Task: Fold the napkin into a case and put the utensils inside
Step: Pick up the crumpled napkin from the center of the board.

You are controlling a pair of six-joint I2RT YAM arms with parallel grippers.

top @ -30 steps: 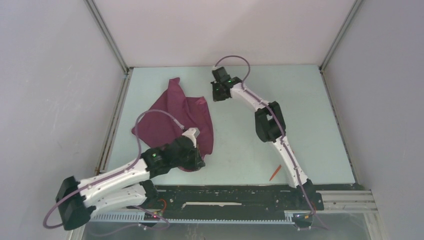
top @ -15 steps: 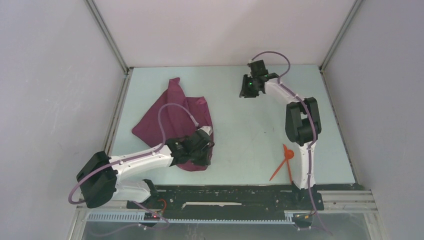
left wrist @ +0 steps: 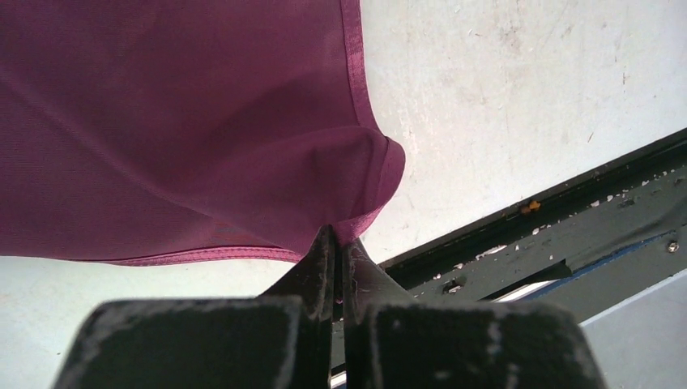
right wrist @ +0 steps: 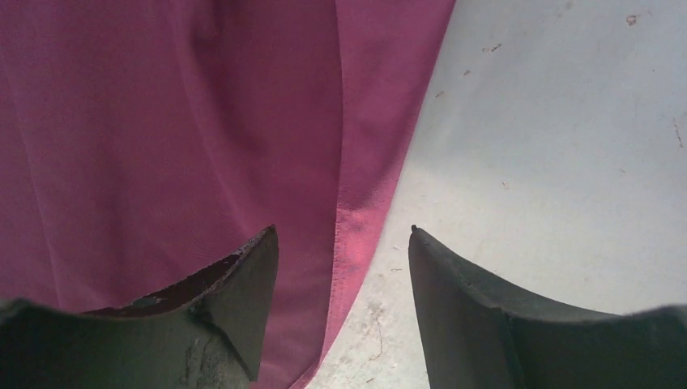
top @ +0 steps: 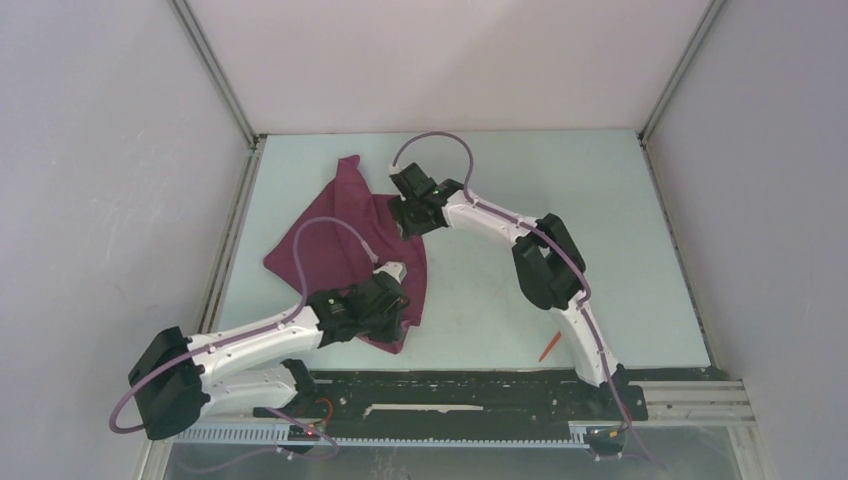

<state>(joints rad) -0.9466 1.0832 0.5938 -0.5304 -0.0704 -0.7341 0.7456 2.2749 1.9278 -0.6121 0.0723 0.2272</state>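
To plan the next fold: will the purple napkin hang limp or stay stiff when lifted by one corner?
Probably limp: the napkin puckers where the left hand pinches its corner. Likely light: it looks thin, lying in soft creases.

Napkin (left wrist: 186,121) is showing as thin plum cloth: fine weave, matt, slightly sheer where it's draping, with a stitched hem along the edge. Table (left wrist: 502,97) beside the napkin is looking pale, matt and smooth, but scuffed and speckled with grime. Left gripper (left wrist: 339,237) at the napkin's near corner is reading as black matt plastic, grainy and dusty. Right gripper (right wrist: 342,231) over the napkin's hemmed edge is showing the same black, chipped along the finger rims. Dark rail (left wrist: 567,235) past the near corner is flaking in pale chips.
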